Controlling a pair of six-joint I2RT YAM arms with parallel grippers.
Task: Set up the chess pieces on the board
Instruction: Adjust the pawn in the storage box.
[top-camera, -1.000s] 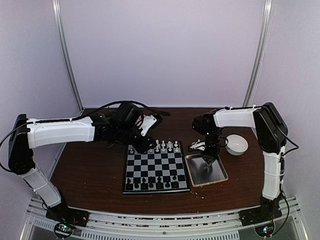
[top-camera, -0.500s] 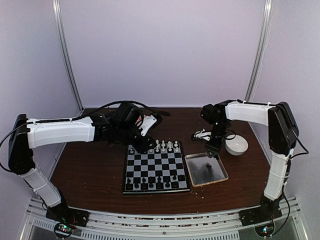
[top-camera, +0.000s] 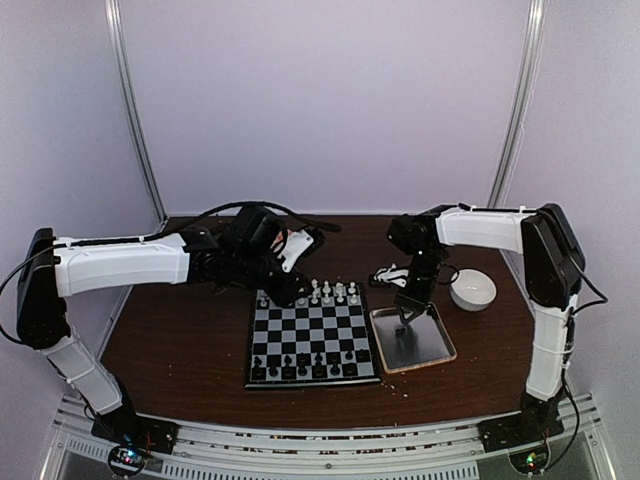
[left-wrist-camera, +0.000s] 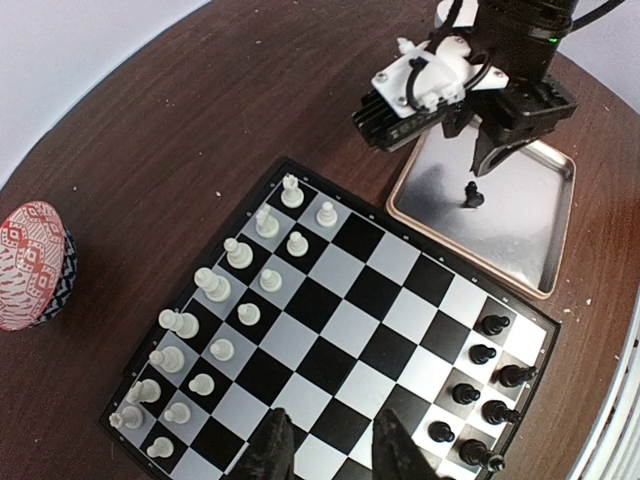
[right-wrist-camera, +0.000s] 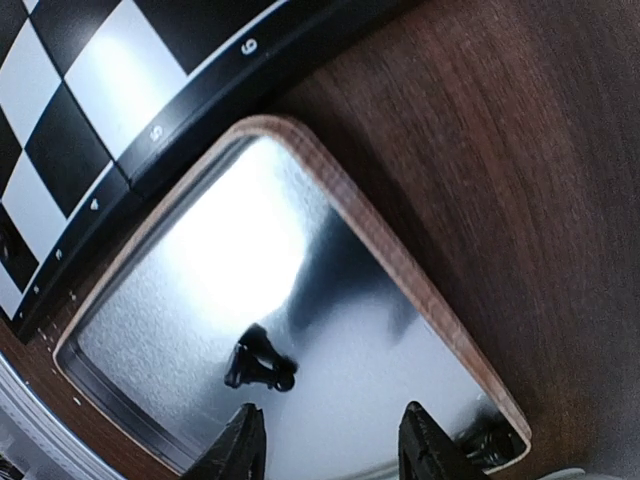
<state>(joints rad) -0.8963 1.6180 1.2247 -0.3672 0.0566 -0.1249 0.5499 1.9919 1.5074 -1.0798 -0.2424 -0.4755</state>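
Note:
The board (left-wrist-camera: 352, 333) carries two rows of white chess pieces (left-wrist-camera: 211, 286) on its far side and black chess pieces (left-wrist-camera: 483, 353) along its near side. One black piece (right-wrist-camera: 258, 362) lies on its side in the metal tray (right-wrist-camera: 200, 250); it also shows in the left wrist view (left-wrist-camera: 473, 194). My right gripper (right-wrist-camera: 330, 450) hangs open just above the tray, the fallen piece slightly ahead of its left finger. It is over the tray's far part (top-camera: 404, 318). My left gripper (left-wrist-camera: 330, 455) stands open above the board's far-left squares (top-camera: 290, 293), holding nothing.
The wooden-rimmed tray (top-camera: 425, 348) sits right of the board (top-camera: 312, 383). A white bowl (top-camera: 472, 289) stands at the right behind it. A red-patterned bowl (left-wrist-camera: 32, 265) sits beyond the board's far side. Pale crumbs dot the brown table (top-camera: 180, 345).
My right gripper has opened wider. Its arm rose from the tray, swung toward the white bowl and came back over the tray's far part. The left arm has not moved.

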